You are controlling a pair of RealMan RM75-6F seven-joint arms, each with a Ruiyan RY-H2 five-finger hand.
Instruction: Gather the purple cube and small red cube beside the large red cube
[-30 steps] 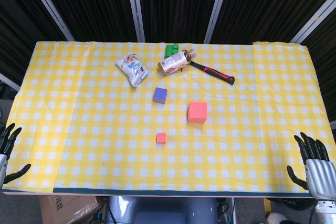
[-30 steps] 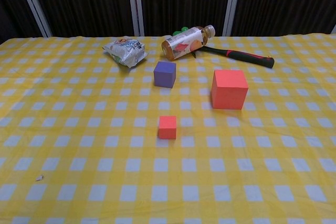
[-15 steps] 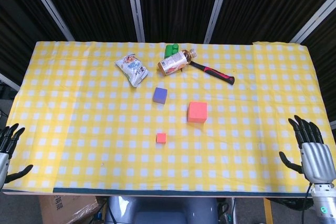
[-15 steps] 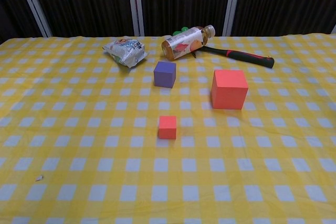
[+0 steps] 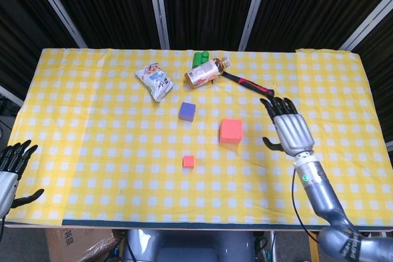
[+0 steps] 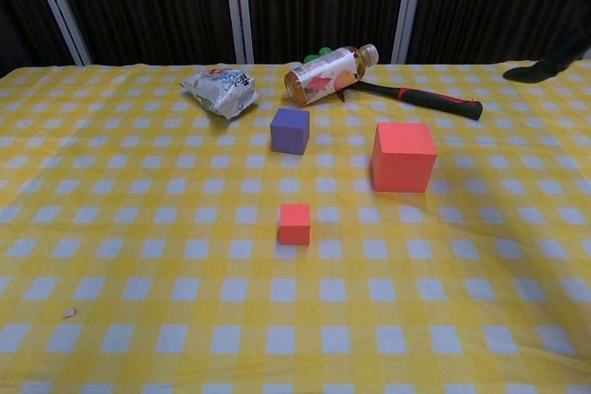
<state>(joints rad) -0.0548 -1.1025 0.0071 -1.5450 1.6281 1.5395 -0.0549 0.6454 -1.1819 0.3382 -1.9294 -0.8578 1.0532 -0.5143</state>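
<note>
Yellow-and-white checked cloth covers the table (image 5: 92,151). On it the large red cube (image 5: 231,131) serves as the landmark: the purple cube (image 5: 187,111) sits up and to its left, apart from it, and the small red cube (image 5: 188,161) lies nearer the robot, also apart. Beyond the large cube lie a bottle (image 5: 206,72) on its side, a hammer (image 5: 249,84) and a snack packet (image 5: 155,81). The right hand (image 5: 287,127) hovers just right of the large cube, fingers spread, holding nothing. The left hand (image 5: 12,167) (far off at the table's near-left edge) is likewise spread and empty.
</note>
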